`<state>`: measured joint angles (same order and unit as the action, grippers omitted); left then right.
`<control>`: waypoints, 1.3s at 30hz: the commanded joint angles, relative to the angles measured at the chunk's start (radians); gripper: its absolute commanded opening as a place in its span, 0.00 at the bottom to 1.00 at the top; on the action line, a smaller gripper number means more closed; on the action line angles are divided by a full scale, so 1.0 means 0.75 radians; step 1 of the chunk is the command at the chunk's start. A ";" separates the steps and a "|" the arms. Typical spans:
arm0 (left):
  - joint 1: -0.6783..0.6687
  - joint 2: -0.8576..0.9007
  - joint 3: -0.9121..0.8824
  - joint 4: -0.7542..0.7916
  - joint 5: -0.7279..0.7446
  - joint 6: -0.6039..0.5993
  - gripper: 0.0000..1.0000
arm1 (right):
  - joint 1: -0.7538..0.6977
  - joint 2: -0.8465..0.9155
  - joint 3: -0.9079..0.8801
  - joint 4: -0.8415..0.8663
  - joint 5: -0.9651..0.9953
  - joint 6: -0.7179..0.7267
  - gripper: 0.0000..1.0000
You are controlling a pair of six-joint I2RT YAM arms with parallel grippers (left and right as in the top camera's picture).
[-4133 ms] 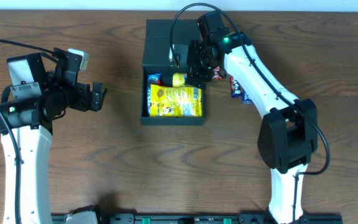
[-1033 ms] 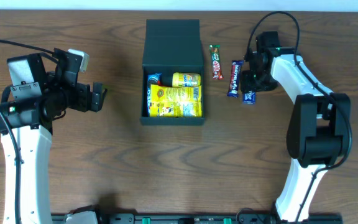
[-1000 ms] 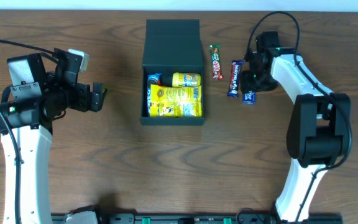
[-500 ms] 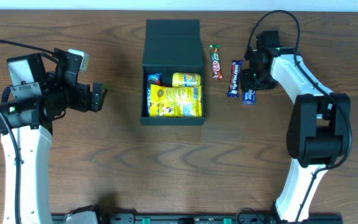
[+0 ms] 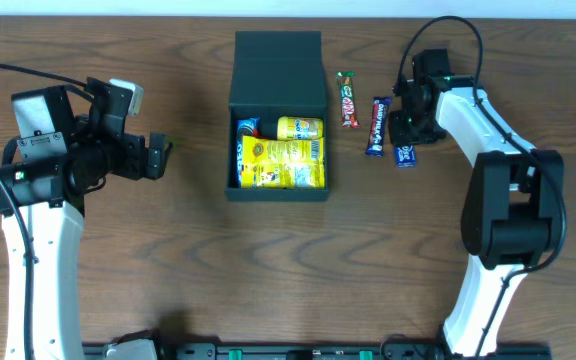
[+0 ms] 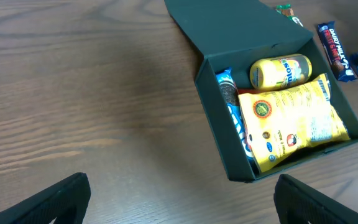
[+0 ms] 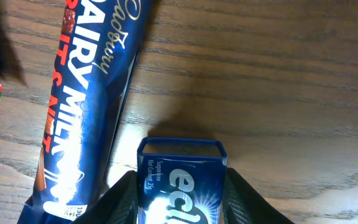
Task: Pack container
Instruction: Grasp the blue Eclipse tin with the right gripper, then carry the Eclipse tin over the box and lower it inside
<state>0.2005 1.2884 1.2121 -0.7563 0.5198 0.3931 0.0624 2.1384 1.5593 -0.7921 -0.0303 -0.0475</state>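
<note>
Jaws of our right gripper are clamping the blue mint box beside the chocolate bar; our left gripper is hanging open; the container is lying open between our arms.

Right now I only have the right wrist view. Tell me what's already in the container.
Observer: The container is open, holding a yellow packet, a yellow tube and a blue packet.
Operator: Right gripper grips the mint box. Give me the left gripper.
Observer: The left gripper is open and empty, left of the container and apart from it.
</note>
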 commanded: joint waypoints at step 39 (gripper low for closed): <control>0.003 -0.010 0.004 -0.008 0.006 0.014 0.95 | 0.483 0.043 0.719 -0.312 -0.140 -0.659 0.22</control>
<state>0.2005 1.2884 1.2121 -0.7589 0.5198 0.3931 0.3923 2.1532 2.0857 -1.0275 -0.1791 -0.4259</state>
